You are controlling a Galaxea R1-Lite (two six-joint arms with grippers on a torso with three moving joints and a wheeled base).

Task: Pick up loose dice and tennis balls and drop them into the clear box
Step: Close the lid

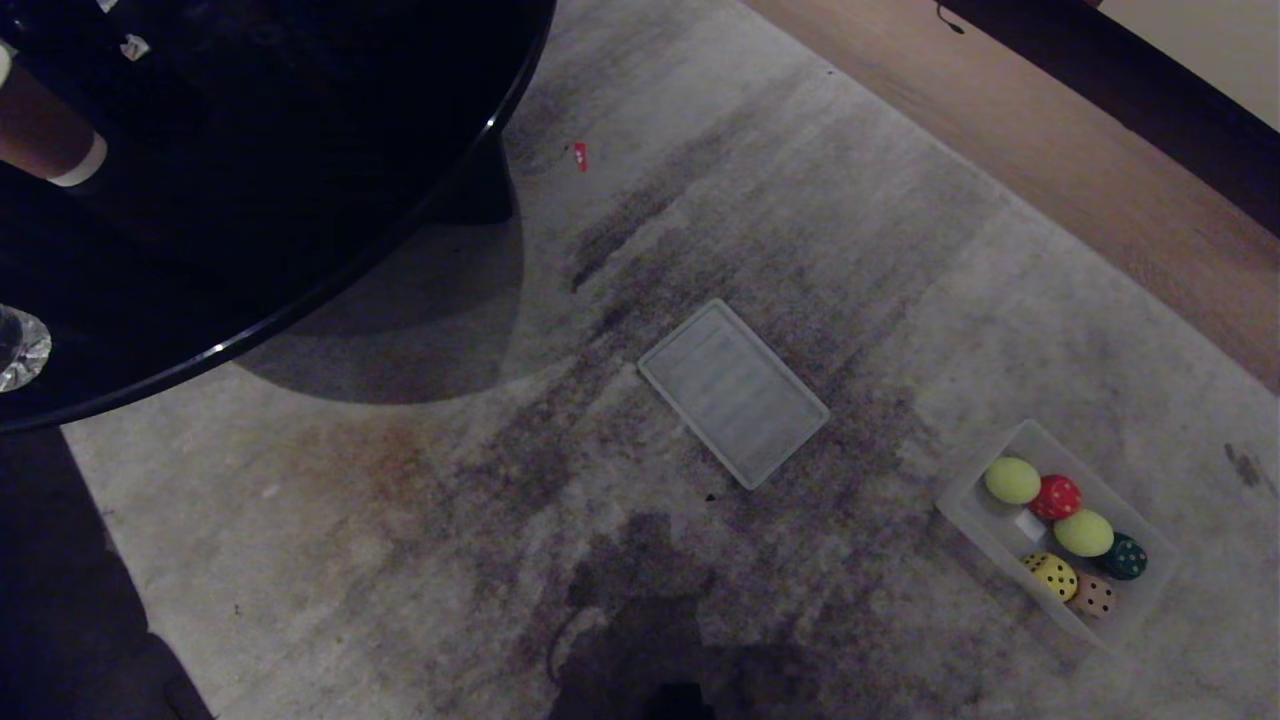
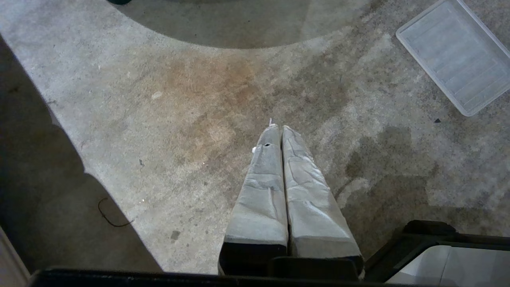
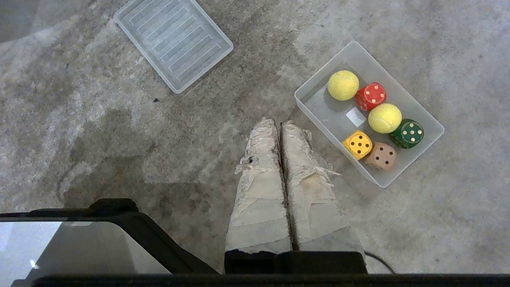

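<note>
The clear box (image 1: 965,502) (image 3: 432,124) stands on the carpet at the lower right of the head view. Inside it lie two tennis balls (image 1: 1012,480) (image 3: 343,85) (image 1: 1083,532) (image 3: 384,118) and several dice: red (image 1: 1056,497) (image 3: 371,96), dark green (image 1: 1126,558) (image 3: 407,133), yellow (image 1: 1052,575) (image 3: 358,144) and peach (image 1: 1093,597) (image 3: 381,156). My right gripper (image 3: 279,122) hangs shut and empty above the carpet beside the box. My left gripper (image 2: 278,126) is shut and empty too, over bare carpet. Neither arm shows in the head view.
A flat ribbed translucent lid (image 1: 733,391) (image 2: 454,56) (image 3: 174,40) lies on the carpet mid-scene. A round black glossy table (image 1: 260,170) fills the upper left, with a cup (image 1: 45,135) on it. Wooden floor (image 1: 1050,150) borders the carpet at upper right. A small red scrap (image 1: 580,154) lies near the table base.
</note>
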